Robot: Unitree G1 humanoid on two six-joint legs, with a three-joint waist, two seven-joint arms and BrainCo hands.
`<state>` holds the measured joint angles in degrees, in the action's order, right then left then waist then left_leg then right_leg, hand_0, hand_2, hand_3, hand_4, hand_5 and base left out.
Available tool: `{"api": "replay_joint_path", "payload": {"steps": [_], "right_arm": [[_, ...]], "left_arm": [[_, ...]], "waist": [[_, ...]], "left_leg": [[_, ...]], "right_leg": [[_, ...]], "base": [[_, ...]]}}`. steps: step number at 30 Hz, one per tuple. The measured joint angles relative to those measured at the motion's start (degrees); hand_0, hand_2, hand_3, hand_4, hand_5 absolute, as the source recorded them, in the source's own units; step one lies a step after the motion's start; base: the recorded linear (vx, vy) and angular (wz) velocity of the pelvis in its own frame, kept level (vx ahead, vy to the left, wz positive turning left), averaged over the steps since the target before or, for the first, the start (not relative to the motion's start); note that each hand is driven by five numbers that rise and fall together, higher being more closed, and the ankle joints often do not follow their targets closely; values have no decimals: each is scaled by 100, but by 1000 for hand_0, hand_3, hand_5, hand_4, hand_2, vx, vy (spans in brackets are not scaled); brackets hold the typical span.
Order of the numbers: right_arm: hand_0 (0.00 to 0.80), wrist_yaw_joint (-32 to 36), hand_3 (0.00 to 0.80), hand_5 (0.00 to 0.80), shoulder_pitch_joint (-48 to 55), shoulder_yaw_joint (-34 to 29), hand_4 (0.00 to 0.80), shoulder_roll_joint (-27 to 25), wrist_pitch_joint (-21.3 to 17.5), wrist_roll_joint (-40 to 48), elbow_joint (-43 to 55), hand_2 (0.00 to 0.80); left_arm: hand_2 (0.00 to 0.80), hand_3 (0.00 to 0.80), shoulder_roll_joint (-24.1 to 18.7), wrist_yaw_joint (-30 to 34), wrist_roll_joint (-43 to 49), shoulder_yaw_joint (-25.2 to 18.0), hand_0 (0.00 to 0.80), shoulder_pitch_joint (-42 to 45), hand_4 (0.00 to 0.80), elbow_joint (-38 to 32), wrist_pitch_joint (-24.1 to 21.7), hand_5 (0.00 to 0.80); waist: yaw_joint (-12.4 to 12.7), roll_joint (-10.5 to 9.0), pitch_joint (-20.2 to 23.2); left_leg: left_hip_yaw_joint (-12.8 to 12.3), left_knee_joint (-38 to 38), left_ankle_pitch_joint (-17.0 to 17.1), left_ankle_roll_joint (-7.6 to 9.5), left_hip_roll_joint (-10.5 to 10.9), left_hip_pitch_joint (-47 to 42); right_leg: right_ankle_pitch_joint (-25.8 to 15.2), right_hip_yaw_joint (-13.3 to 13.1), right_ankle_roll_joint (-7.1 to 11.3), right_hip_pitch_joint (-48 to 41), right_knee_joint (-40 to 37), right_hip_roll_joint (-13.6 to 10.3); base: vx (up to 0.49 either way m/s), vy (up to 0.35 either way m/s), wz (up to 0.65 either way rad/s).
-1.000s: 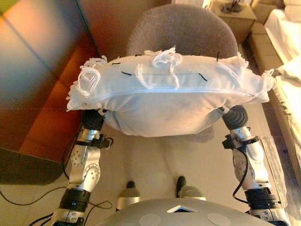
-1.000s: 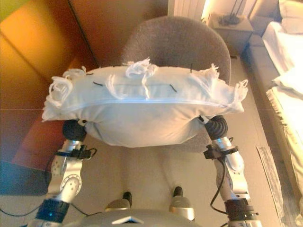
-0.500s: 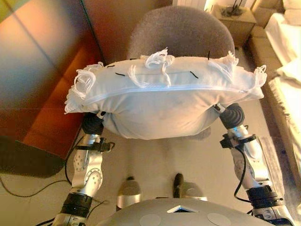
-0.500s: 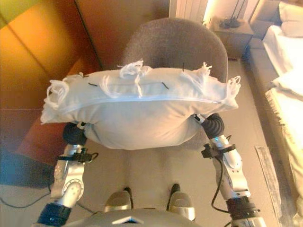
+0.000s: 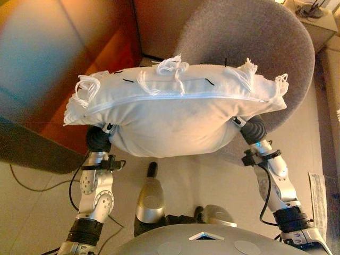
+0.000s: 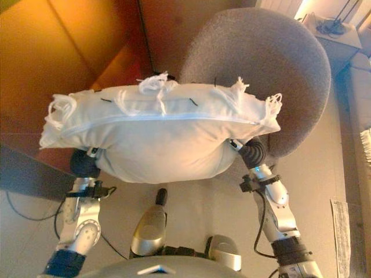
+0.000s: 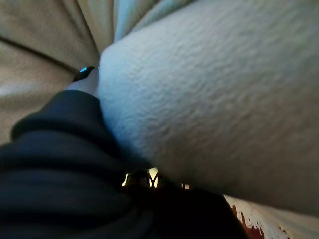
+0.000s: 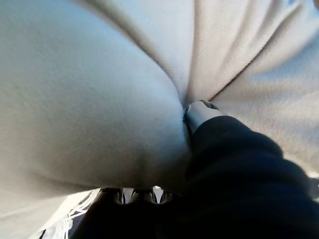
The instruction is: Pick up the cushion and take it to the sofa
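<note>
The white cushion (image 5: 175, 111), with tassels along its edge, is held up in the air in front of me between both arms. Only the dark wrist cover and a small silver bit of the fingers of my left hand (image 5: 98, 138) show under the cushion's left end. The same parts of my right hand (image 5: 254, 129) show under its right end. In the left wrist view the cushion (image 7: 214, 99) presses against my left hand (image 7: 60, 149). In the right wrist view the cushion (image 8: 89, 89) presses against my right hand (image 8: 234, 164). The cushion hides most of the fingers of both hands.
A grey round-backed chair (image 5: 255, 37) stands just beyond the cushion. A wooden cabinet or wall (image 5: 53, 64) runs along the left. A small side table (image 5: 319, 16) stands at the far right, with a pale sofa edge (image 6: 362, 69) near it. A sheet lies on the floor (image 5: 317, 186).
The whole picture has shifted, so the camera has moved: the chair now sits larger and further right. The cushion stays held between my arms the same way.
</note>
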<state>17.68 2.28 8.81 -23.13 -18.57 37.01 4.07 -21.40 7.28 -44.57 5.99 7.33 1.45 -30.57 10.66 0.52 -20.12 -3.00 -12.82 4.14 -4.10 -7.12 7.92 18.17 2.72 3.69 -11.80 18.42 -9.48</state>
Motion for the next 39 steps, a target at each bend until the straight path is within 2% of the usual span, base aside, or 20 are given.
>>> {"api": "replay_joint_path", "payload": {"steps": [1,2,3,4,5,7,9,10,12,13,15,16,18,21,24,28,29,31,36,39], "right_arm": [[800,24,800,800,19,40,800,44,22,21,27,800],[800,45,800,800,30,42,800,49,44,22,63,800],[800,63,800,800,13,32,800,46,46,28,100,800],[800,62,800,800,9,19,800,116,45,28,160,800],[800,59,800,800,6,-14,800,205,42,28,214,800],[800,49,800,800,10,-9,800,312,29,23,226,800],[800,16,800,800,30,-5,800,345,28,19,225,800],[800,-32,800,800,26,19,800,338,30,9,224,800],[800,-172,800,800,-17,123,800,345,28,-9,221,800],[800,-256,800,800,-24,136,800,344,18,-8,217,800],[800,-423,800,800,-14,135,800,338,-13,-6,197,800],[800,-497,800,800,-9,138,800,345,-32,-11,155,800],[800,-654,800,800,29,134,800,380,-62,-33,-36,800],[800,-967,800,800,124,74,800,366,-76,-36,-360,800],[800,-1160,800,800,129,28,800,245,-75,-34,-442,800],[800,-1234,800,800,167,5,800,257,-71,-32,-443,800],[800,-1233,800,800,175,2,800,261,-69,-31,-443,800],[800,-1217,800,800,185,15,800,273,-40,-30,-451,800],[800,-1210,800,800,196,78,800,244,108,-29,-463,800],[800,-1188,800,800,186,126,800,249,111,-28,-619,800]], "left_arm": [[800,800,-133,-30,1,-50,800,-40,800,-7,36,800],[800,800,-236,-30,2,-110,800,-65,800,-48,84,800],[800,800,-237,-25,6,-159,800,-69,800,-84,102,800],[800,800,-219,-20,12,-182,800,-77,800,-117,103,800],[800,800,-210,-20,12,-181,800,-101,800,-132,109,800],[800,800,-212,-27,37,-196,800,-110,800,-130,154,800],[800,800,-265,-53,111,-248,800,-144,800,-132,162,800],[800,800,-330,-88,119,-247,800,-194,800,-131,199,800],[800,800,-370,-225,275,-278,800,-224,800,-132,210,800],[800,800,-359,-296,413,-276,800,-240,800,-133,211,800],[800,800,-396,-373,682,-263,800,-241,800,-135,226,800],[800,800,-401,-392,785,-259,800,-236,800,-135,265,800],[800,800,-422,-392,910,-170,800,-197,800,-110,421,800],[800,800,-385,-389,1198,92,800,-62,800,-121,655,800],[800,800,-385,-391,1467,199,800,-51,800,-122,827,800],[800,800,-383,-400,1595,235,800,-46,800,-122,917,800],[800,800,-381,-407,1646,232,800,-42,800,-122,926,800],[800,800,-380,-480,1682,209,800,-29,800,-122,964,800],[800,800,-248,-649,1682,182,800,-17,800,-121,1085,800],[800,800,-221,-744,1681,199,800,30,800,-89,1104,800]], "waist": [[-26,-142,49],[-14,-311,141],[-7,-415,238],[13,-480,311],[-8,-518,333],[-57,-578,399],[-104,-540,477],[-139,-534,483],[-151,-456,544],[-172,-373,599],[-257,-252,642],[-346,-262,647],[-481,-326,694],[-531,-112,936],[-683,2,1010],[-866,69,1049],[-853,79,1056],[-835,94,1078],[-841,119,1105],[-795,-34,1123]], "left_leg": [[-80,-154,-176,87,139,7],[-148,-297,-342,152,297,30],[-235,-411,-470,226,400,57],[-264,-487,-533,276,503,95],[-303,-545,-601,286,574,105],[-332,-599,-758,383,719,82],[-304,-276,-694,461,703,-83],[-290,-35,-620,475,679,-254],[-348,455,-458,476,616,-576],[-377,599,-403,470,539,-611],[-399,825,-273,408,427,-662],[-361,873,-241,365,437,-696],[-214,1005,-220,283,545,-838],[-162,1349,-83,96,327,-1039],[-176,1492,-17,7,198,-1048],[-430,1680,15,-52,123,-1231],[-569,1730,15,-54,121,-1312],[-830,1780,-42,-97,94,-1472],[-680,1647,-97,-166,-6,-1530],[-433,897,-97,-166,16,-1239]], "right_leg": [[70,89,100,-50,364,-114],[-116,192,132,-139,530,-223],[-166,392,230,-205,394,-393],[-277,414,412,-181,353,-501],[-346,422,507,-182,372,-584],[-514,402,590,-133,514,-694],[-961,397,591,64,787,-653],[-786,469,594,130,835,-650],[-591,910,545,395,600,-632],[-574,1081,515,649,417,-546],[-678,1228,447,1088,-159,-343],[-883,1220,387,1210,-504,-295],[-1677,1168,242,1222,-974,-242],[-1791,1164,130,969,-1437,96],[-1870,1158,45,962,-1636,256],[-2022,982,40,892,-1947,326],[-2061,908,48,876,-2029,330],[-2168,961,37,783,-2251,297],[-2267,888,-19,700,-2348,409],[-2157,855,-119,674,-2324,319]], "base": [[535,215,-14],[543,221,-9],[499,207,-8],[395,172,-3],[402,171,3],[365,142,7],[302,95,6],[181,25,-4],[122,-11,-17],[95,-25,-22],[108,-26,-8],[158,-34,17],[194,-50,39],[174,-112,-1],[143,-191,-11],[129,-248,-31],[157,-268,-55],[175,-270,-63],[133,-273,-24],[90,-194,-11]]}}
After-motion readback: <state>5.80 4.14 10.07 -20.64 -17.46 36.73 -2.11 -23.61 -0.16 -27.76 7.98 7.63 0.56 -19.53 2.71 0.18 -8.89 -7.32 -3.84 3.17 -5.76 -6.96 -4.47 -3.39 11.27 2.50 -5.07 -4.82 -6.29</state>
